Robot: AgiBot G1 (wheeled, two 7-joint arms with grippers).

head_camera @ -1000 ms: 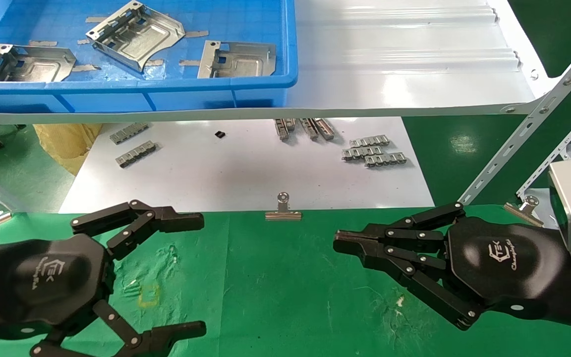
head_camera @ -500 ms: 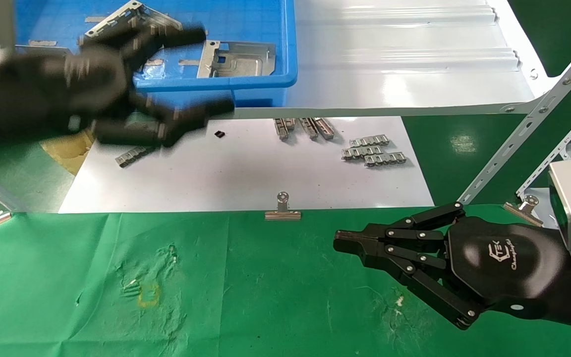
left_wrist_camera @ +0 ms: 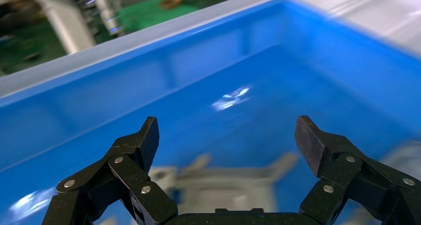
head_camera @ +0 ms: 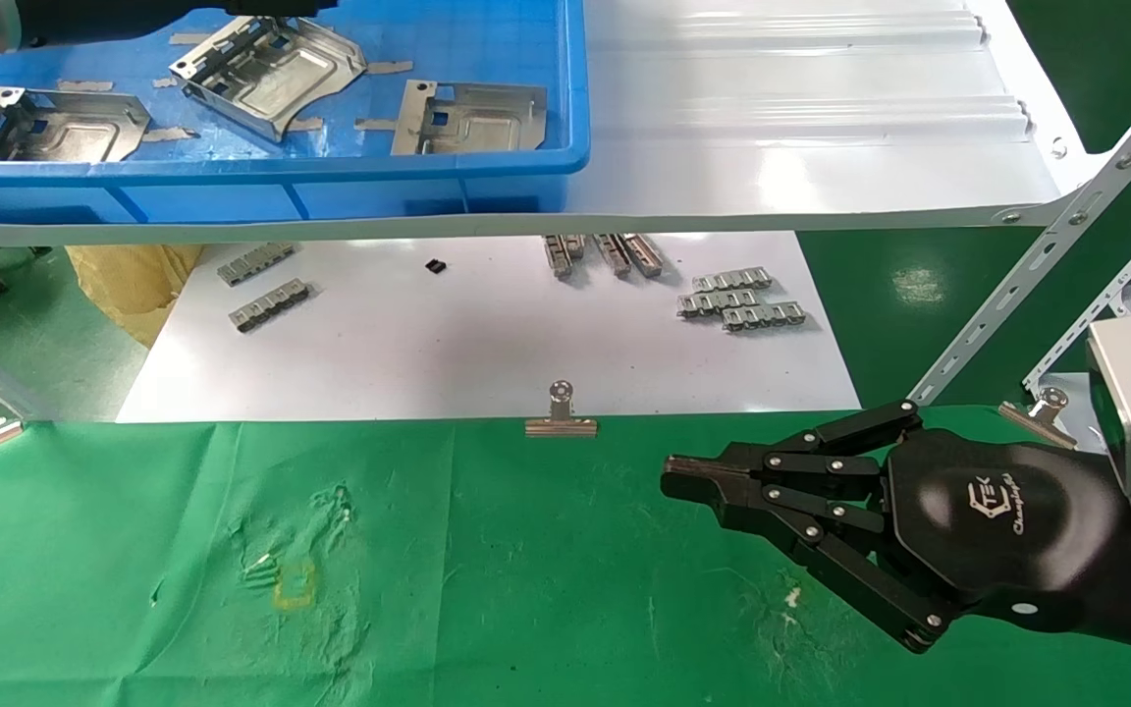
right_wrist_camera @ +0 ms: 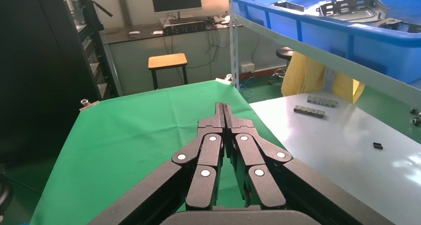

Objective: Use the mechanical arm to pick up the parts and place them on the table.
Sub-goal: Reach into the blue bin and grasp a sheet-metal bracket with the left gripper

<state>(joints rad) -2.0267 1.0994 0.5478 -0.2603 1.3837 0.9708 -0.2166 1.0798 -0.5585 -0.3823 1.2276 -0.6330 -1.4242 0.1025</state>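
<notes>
I read a white "TEK" logo on my right gripper (head_camera: 688,479) palm; the script beneath is illegible.

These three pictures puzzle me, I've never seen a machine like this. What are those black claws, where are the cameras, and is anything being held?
It is a two-armed robot. One camera looks down from its head; one sits on each wrist. The left tool, fingers spread, hovers empty over the blue bin, where three silvery metal parts lie. The right tool hangs closed and empty above the green-clothed table. Small grey clip strips lie on a white sheet below the shelf.
</notes>
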